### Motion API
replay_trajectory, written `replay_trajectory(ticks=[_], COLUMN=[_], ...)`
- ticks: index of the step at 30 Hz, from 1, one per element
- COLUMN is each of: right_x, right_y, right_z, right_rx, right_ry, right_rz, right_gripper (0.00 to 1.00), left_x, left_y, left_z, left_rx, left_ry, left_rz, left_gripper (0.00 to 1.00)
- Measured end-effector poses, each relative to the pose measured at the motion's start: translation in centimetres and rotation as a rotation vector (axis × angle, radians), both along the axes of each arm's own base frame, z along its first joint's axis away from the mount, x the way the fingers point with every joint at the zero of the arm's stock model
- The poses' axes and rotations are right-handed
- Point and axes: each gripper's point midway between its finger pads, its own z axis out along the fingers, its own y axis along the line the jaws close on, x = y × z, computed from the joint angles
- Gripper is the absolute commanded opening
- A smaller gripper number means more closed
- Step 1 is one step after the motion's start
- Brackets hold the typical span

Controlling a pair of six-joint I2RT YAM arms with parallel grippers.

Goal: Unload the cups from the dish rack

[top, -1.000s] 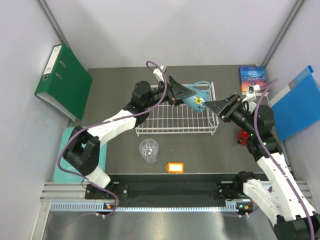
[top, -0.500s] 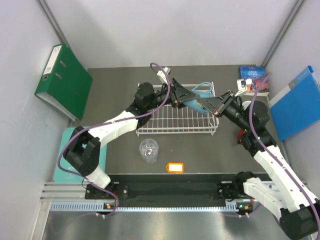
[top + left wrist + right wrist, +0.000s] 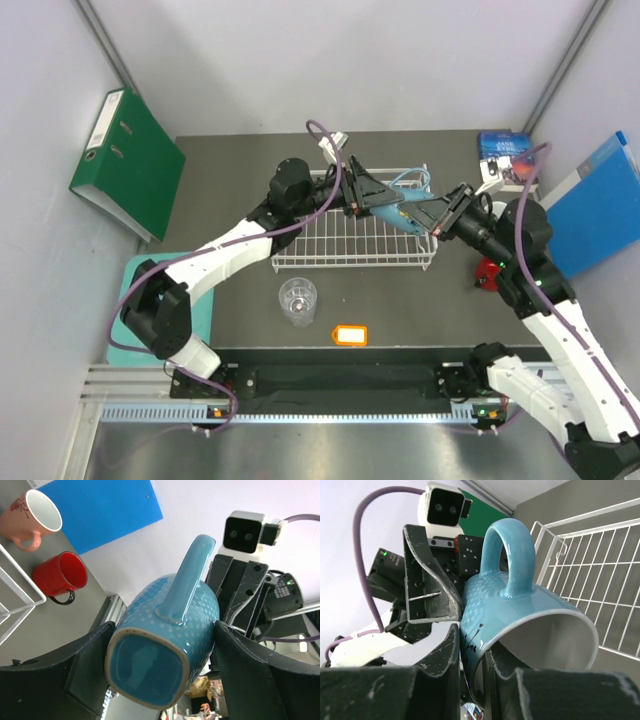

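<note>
**Blue mug shared between my two pincers**

My left pincer (image 3: 162, 666) is clenched on the body of the light blue mug (image 3: 170, 625), handle up, holding it in the air over the far right corner of the dish rack (image 3: 350, 250). That leaves the mouth free for my right pincer (image 3: 470, 676), whose fingers straddle the rim wall and look clamped on it. I judge this a handover. The red mug (image 3: 62, 575) and pink mug (image 3: 37, 515) stand off the rack to the right, on my right arm's side.

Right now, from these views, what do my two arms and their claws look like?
The left arm and right arm have white shells and black joints. A purple cable loops along each. The left claw and right claw are black with broad wedge-shaped fingers. Each wrist carries a white two-lens camera.
</note>
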Motion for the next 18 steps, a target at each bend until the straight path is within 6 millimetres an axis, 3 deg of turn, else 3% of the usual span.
replay_trajectory(ticks=[3, 5, 9, 11, 18], right_x=[-0.7, -1.0, -1.7, -2.7, -5.0], right_y=[-0.4, -1.3, -7.0, -8.2, -11.3], right_z=[0.8, 1.0, -1.6, -2.6, -6.3], right_rx=[-0.045, -0.075, -0.211, -0.251, -0.392], right_ry=[0.008, 0.014, 0.067, 0.094, 0.218], right_rz=[-0.012, -0.052, -0.301, -0.340, -0.426], right_gripper=[0.00, 0.00, 0.00, 0.00, 0.00], left_x=[-0.4, 0.4, 6.5, 8.2, 7.4], left_y=[0.1, 0.5, 5.6, 7.3, 7.6], left_z=[0.8, 0.8, -0.5, -0.9, -4.1], left_rx=[0.026, 0.072, 0.186, 0.219, 0.308], left_ry=[-0.034, -0.070, -0.106, -0.111, -0.074], left_rz=[0.012, 0.066, 0.333, 0.412, 0.418], left_gripper=[0.81, 0.82, 0.83, 0.83, 0.81])
